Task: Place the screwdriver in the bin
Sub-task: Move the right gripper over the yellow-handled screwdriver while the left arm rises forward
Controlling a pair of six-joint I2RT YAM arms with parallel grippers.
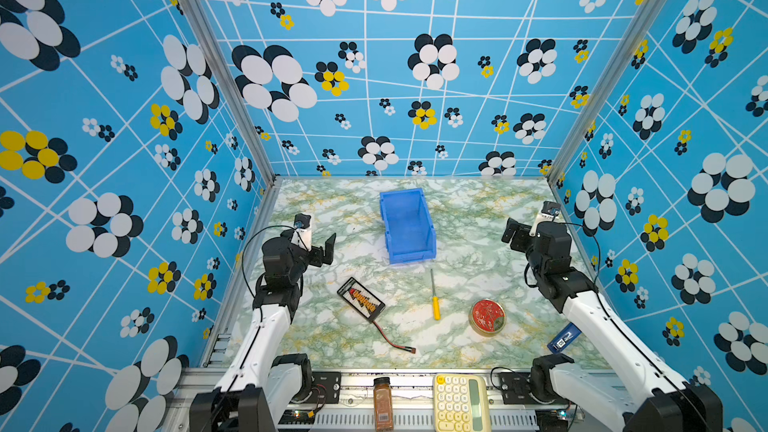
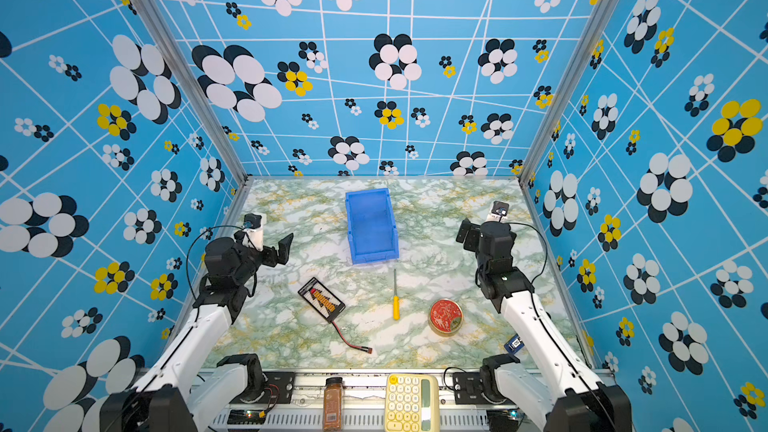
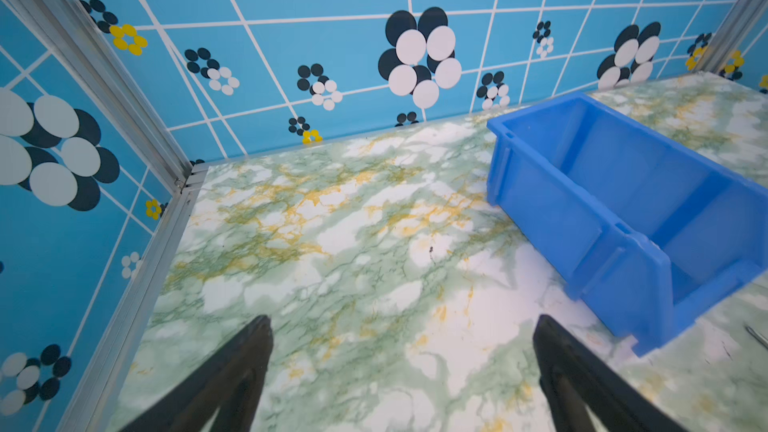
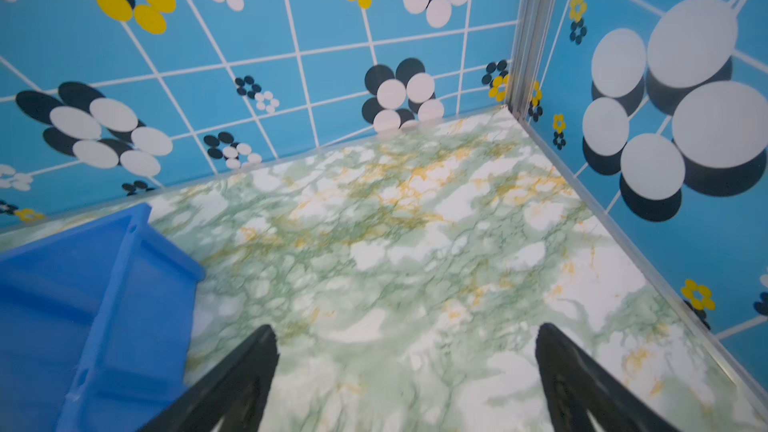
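The screwdriver (image 1: pixel 436 308) (image 2: pixel 396 307), yellow-handled with a thin dark shaft, lies on the marble table just in front of the bin's low lip, shaft toward the bin. The blue bin (image 1: pixel 405 222) (image 2: pixel 371 226) stands empty at the table's middle back. My left gripper (image 1: pixel 322 249) (image 2: pixel 278 249) hovers open to the bin's left, and its wrist view shows the gripper (image 3: pixel 403 320) with jaws wide over bare table, the bin (image 3: pixel 582 218) beside it and the screwdriver's tip (image 3: pixel 757 336) at the edge. My right gripper (image 1: pixel 514 234) (image 2: pixel 467 232) (image 4: pixel 406 327) is open to the bin's right, the bin (image 4: pixel 83 284) alongside.
A black battery pack (image 1: pixel 360 300) with a red wire lies left of the screwdriver. A round red-lidded tin (image 1: pixel 487 317) sits to its right. A small blue item (image 1: pixel 563 338) lies under the right arm. A spice jar (image 1: pixel 382 403) and a calculator (image 1: pixel 459 403) rest on the front rail.
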